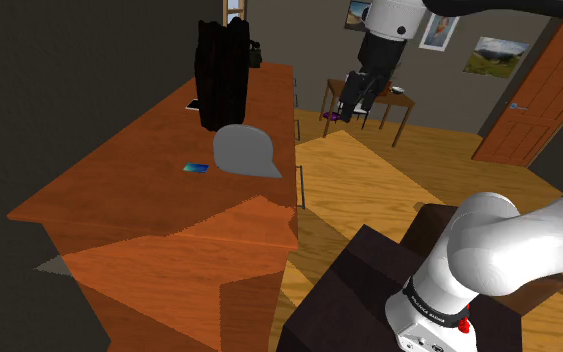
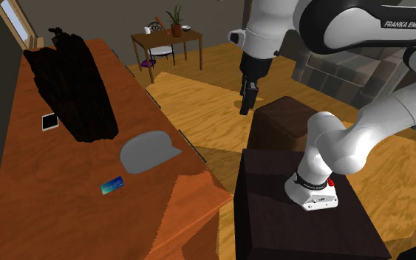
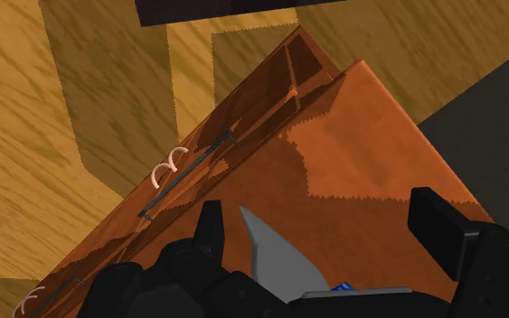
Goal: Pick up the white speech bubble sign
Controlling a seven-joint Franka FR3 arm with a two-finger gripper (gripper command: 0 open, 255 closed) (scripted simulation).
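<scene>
The speech bubble sign [image 1: 244,150] [image 2: 148,150] is drawn plain grey and stands upright on the brown wooden desk [image 1: 129,170] [image 2: 43,192], near its drawer-side edge. My black gripper [image 1: 354,100] [image 2: 247,100] hangs high in the air off that edge, over the wood floor, well apart from the sign. In the wrist view the gripper [image 3: 325,230] is open, its two fingers standing wide apart with nothing between them. The sign's pointed tail [image 3: 275,257] shows beneath them on the desk top [image 3: 370,154].
A tall black draped object [image 1: 223,70] [image 2: 77,85] stands on the desk behind the sign, with a white phone [image 2: 49,121] beside it. A small blue card [image 1: 196,167] [image 2: 112,185] lies close to the sign. The dark stand [image 2: 287,214] is beside the desk. A small table [image 2: 165,37] stands farther back.
</scene>
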